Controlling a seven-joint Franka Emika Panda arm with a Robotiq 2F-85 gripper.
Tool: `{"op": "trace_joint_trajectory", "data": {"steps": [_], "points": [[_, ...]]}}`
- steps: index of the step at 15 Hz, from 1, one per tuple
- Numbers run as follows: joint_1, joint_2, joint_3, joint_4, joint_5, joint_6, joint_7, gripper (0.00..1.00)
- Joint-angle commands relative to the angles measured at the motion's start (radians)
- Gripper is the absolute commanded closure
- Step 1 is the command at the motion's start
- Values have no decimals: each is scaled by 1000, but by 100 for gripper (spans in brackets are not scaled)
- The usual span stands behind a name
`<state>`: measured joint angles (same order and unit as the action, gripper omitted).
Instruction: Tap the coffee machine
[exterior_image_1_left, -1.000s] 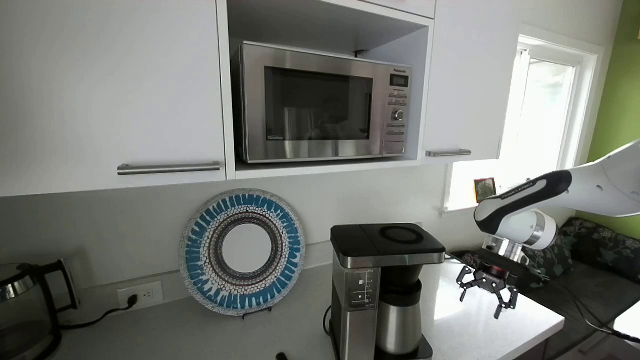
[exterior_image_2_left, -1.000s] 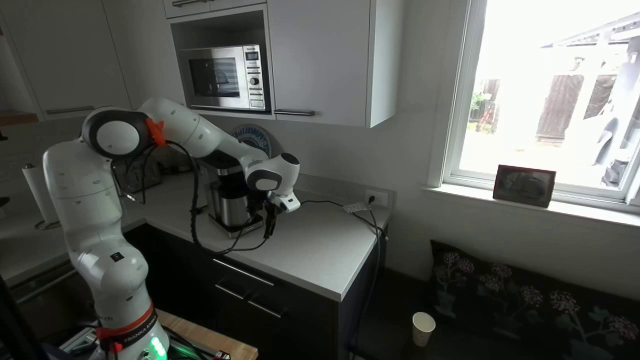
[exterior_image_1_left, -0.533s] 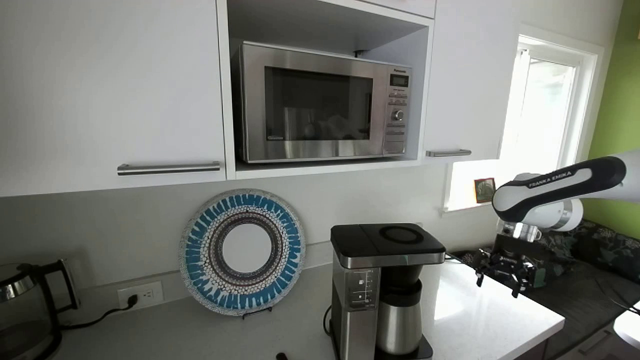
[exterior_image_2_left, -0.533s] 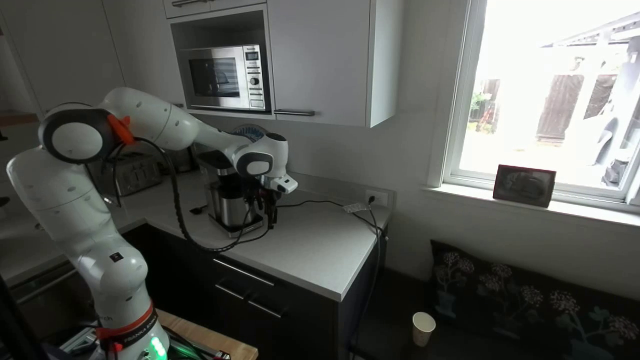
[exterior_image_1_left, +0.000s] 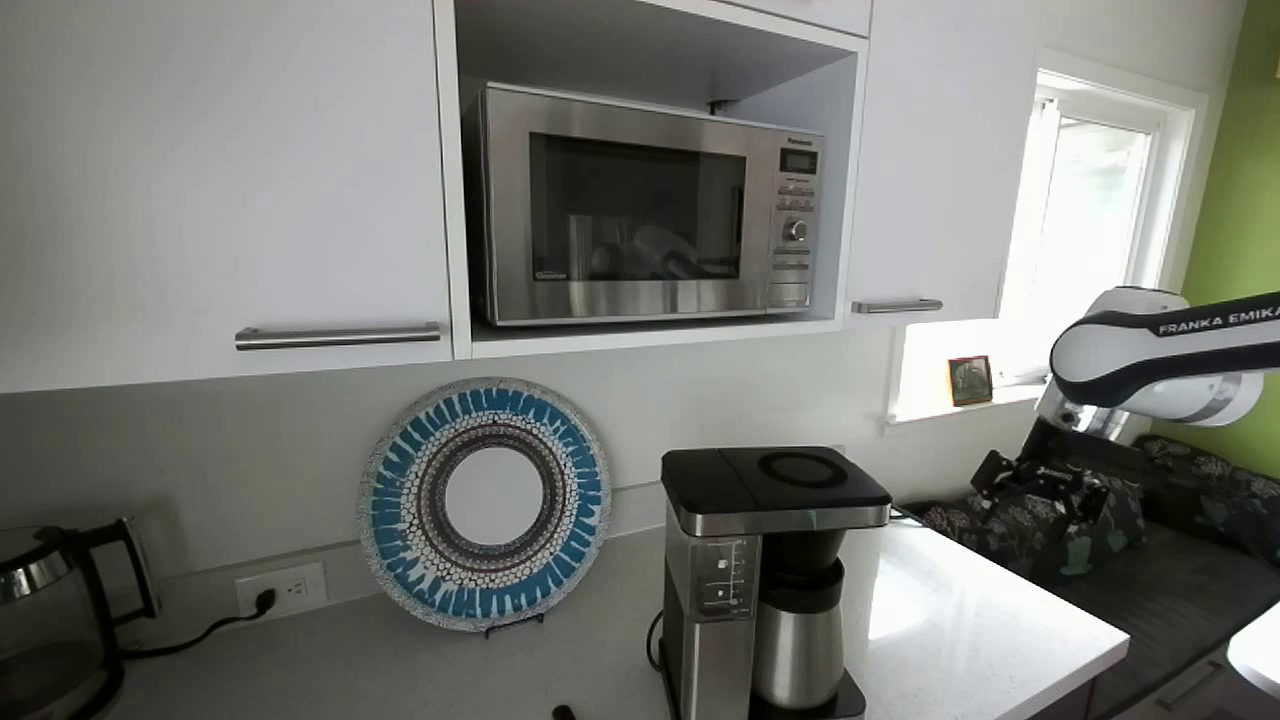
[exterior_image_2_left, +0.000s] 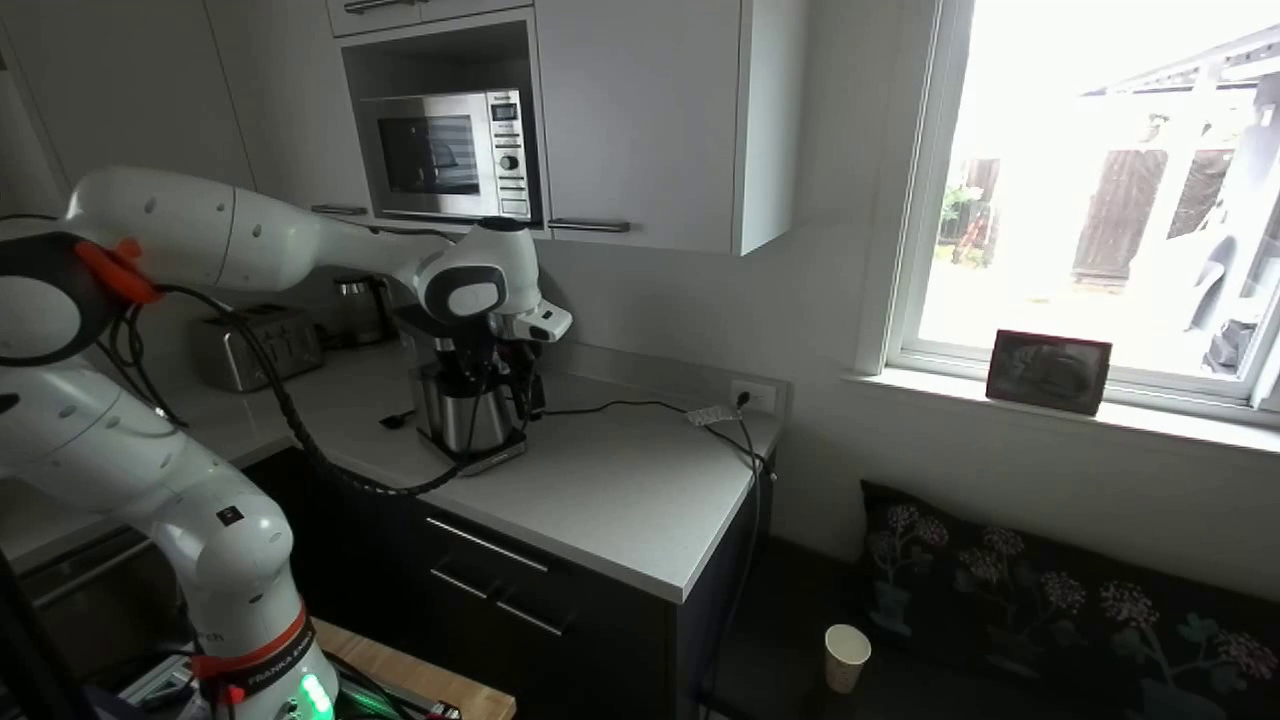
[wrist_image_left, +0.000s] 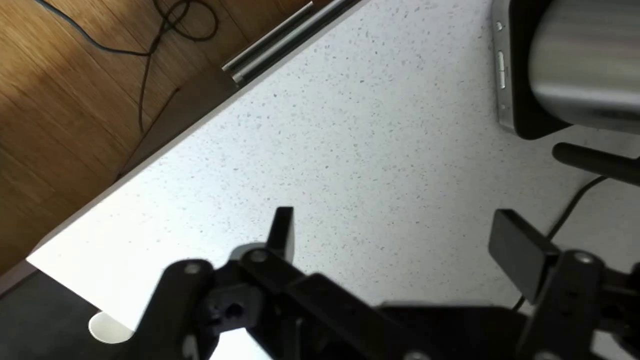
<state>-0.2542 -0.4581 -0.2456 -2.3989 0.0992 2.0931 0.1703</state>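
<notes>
- One gripper (wrist_image_left: 394, 220): its two fingers (wrist_image_left: 517, 255) stand well apart, with one white, speckled countertop (wrist_image_left: 375, 125) showing between them in the wrist view.
- One power cord (wrist_image_left: 575, 205), black, passing behind the finger on the right of that view.
- One drip coffee maker (exterior_image_1_left: 775, 490), the task's thing, upright on the countertop, left of the jaws and apart from them in an exterior view.
- One steel carafe (wrist_image_left: 590, 70) on its base; the wrist view puts it up and to the right of the jaws, cut by the frame edge.
- One Panda arm (exterior_image_2_left: 270, 240), bent, reaching in above the jaws.
- Three drawer handles (exterior_image_2_left: 487, 545), metal, below the jaws in an exterior view.
- One stainless microwave (exterior_image_1_left: 650, 210) in a cabinet niche, up and left of the jaws in both exterior views.
- One round blue-and-white platter (exterior_image_1_left: 493, 497), left of the jaws, beyond the coffee maker.
- One toaster (exterior_image_2_left: 262, 345) and one electric kettle (exterior_image_1_left: 50, 615), both farther left of the jaws.
- Two wall outlets (exterior_image_2_left: 755, 395), one on each side of the jaws, each with a plug in it.
- One picture frame (exterior_image_2_left: 1048, 372) on the windowsill, well right of the jaws.
- One paper cup (exterior_image_2_left: 847, 657), down and right of the jaws.
</notes>
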Motion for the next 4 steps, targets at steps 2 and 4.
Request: {"op": "trace_joint_trajectory", "data": {"steps": [2, 4], "points": [[-12, -20, 10, -13, 4, -3, -6, 0], [-13, -21, 11, -17, 3, -3, -6, 0]]}}
